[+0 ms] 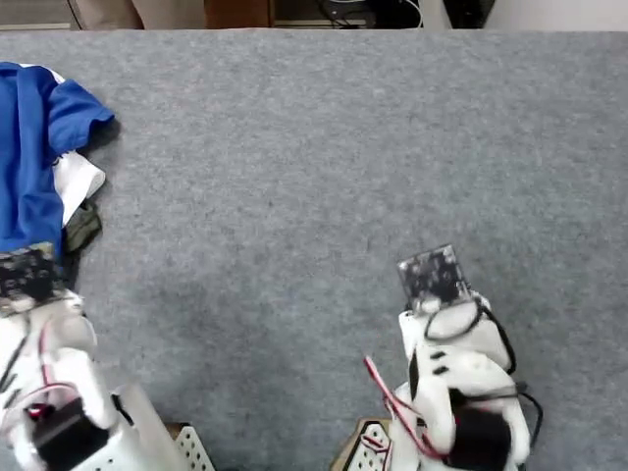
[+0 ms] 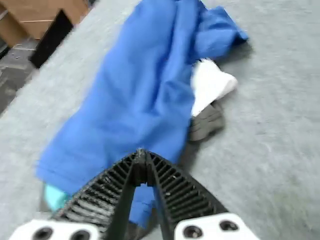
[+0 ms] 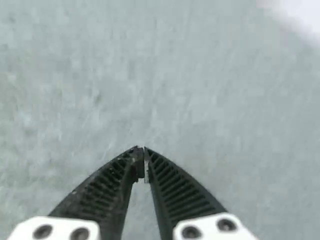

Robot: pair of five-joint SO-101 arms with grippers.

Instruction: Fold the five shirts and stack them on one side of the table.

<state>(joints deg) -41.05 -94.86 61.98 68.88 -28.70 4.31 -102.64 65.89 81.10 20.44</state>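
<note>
**A:** Several shirts lie heaped on the desk [image 1: 324, 147] at the left arm's side: blue shirt [image 2: 140, 90] on top, white shirt [image 2: 210, 87] and dark shirt [image 2: 205, 122] poking out beneath.

**B:** Left pincer [image 2: 141, 159] hangs clenched over the blue cloth, right pincer [image 3: 140, 156] clenched above bare desk.

**A:** Risk: a bite through several layers could drag the whole heap off the edge.

Unfolded, rumpled blue shirt [image 1: 29, 147] at left edge of table [image 1: 343, 147]; white shirt [image 1: 80, 182], dark shirt [image 1: 83, 226] peeking from under it.
</note>
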